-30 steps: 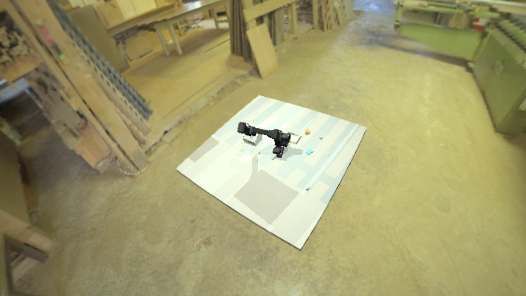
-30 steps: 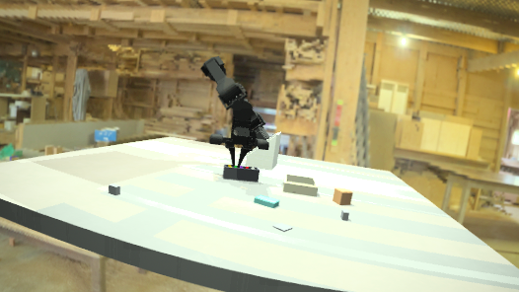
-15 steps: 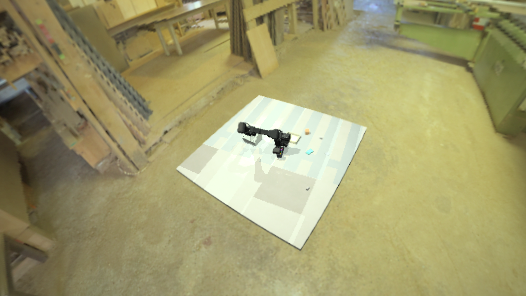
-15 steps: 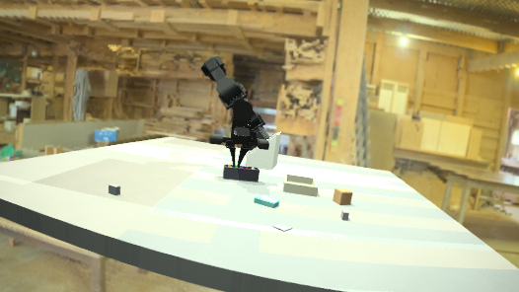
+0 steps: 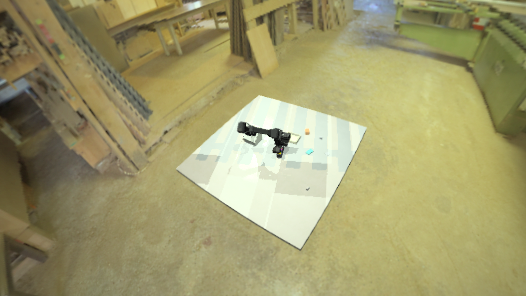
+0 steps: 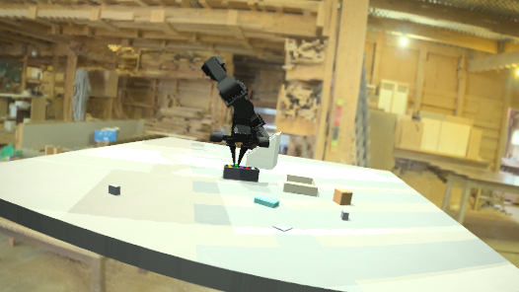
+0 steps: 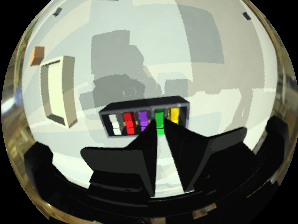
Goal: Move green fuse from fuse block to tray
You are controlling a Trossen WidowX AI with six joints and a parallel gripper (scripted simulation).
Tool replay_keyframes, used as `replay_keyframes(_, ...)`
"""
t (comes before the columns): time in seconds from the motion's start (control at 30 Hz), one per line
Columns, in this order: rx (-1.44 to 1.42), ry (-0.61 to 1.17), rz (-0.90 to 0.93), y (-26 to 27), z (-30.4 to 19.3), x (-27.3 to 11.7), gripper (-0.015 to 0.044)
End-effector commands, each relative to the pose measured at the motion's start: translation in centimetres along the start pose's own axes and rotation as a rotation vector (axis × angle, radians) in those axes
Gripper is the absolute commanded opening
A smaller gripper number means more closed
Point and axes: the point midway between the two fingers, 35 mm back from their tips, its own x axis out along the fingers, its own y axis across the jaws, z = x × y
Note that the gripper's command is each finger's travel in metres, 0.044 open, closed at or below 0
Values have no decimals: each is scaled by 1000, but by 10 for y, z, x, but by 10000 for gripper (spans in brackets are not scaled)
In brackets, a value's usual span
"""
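Observation:
The dark fuse block (image 6: pixel 242 175) (image 7: pixel 145 104) stands on the table below my gripper. It holds a row of fuses: white (image 7: pixel 115 125), red (image 7: pixel 129 123), purple (image 7: pixel 143 119), green (image 7: pixel 159 118) and yellow (image 7: pixel 174 116). My gripper (image 6: pixel 237 165) (image 7: pixel 159 122) points down and is shut on the green fuse, which sits in the block between the purple and yellow ones. The fingertips are at the block's top; their clearance from the neighbouring fuses is too small to tell. The tray (image 6: pixel 302 190) (image 7: pixel 69 85) is beside the block and looks empty.
An orange cube (image 5: pixel 307 131) (image 6: pixel 342 196) (image 7: pixel 37 56) is beyond the tray. A teal block (image 5: pixel 310 151) (image 6: pixel 266 201) lies in front of the tray in the exterior view. Small dark cubes (image 6: pixel 114 189) (image 6: pixel 344 215) stand farther out. A white upright piece (image 6: pixel 266 154) is behind the block.

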Motion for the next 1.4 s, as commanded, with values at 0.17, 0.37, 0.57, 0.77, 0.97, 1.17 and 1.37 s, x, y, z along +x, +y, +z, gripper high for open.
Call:
replay_keyframes(0.17,4,-2,2,0,1,-5,0)
replay_keyframes(0.37,4,-2,2,0,1,-8,0)
replay_keyframes(0.57,4,-2,1,0,1,-11,0)
replay_keyframes(0.77,3,-2,1,0,1,-14,0)
replay_keyframes(0.97,3,-2,1,0,1,-17,0)
replay_keyframes(1.17,2,-2,0,0,1,-20,0)
replay_keyframes(1.37,2,-2,0,0,1,-23,0)
